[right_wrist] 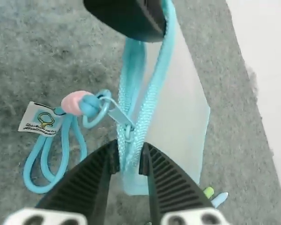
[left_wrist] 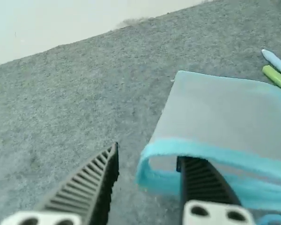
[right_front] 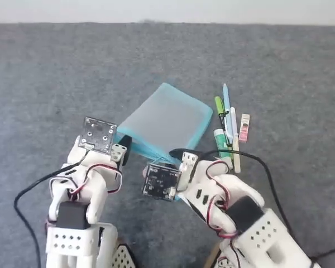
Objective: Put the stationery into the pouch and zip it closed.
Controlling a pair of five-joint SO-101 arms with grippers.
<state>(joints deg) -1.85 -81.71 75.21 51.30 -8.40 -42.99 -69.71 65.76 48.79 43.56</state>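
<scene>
Right gripper point(right_wrist: 127, 157): ribbed black jaws nearly closed, pinching the zip end of the pouch point(right_front: 164, 120); the teal zip tape sits between the two fingertips.

Left gripper point(left_wrist: 150, 157): jaws wide apart, holding nothing. One finger point(left_wrist: 199, 180) sits inside the pouch mouth under the teal rim. The other rests outside over the carpet. In the right wrist view this finger appears as a black tip at the top of the frame.

Pouch: translucent pale body with teal trim, lying flat and slanted at the centre of the high view, between the two arms. Its mouth faces the lower edge of the frame. The zip is open.

Zip slider point(right_wrist: 125, 132): just ahead of the right fingertips, at the pinched end.

Pull cord point(right_wrist: 47, 154): teal loop on the slider, lying on the carpet left of centre, with a pink bead point(right_wrist: 74, 103) and a small white tag point(right_wrist: 40, 123).

Pens and markers point(right_front: 228, 125): loose cluster on the carpet right of centre in the high view, just beside the pouch and outside it. It includes a green marker, a light-blue pen, white pens and a small pink-and-white item.

Surface: grey short-pile carpet point(right_front: 56, 72) across the whole work area.

Room: plain white wall point(right_front: 167, 10) along the top edge of the high view.

Black cable point(right_front: 268, 178): arcs over the arm at lower right.
</scene>
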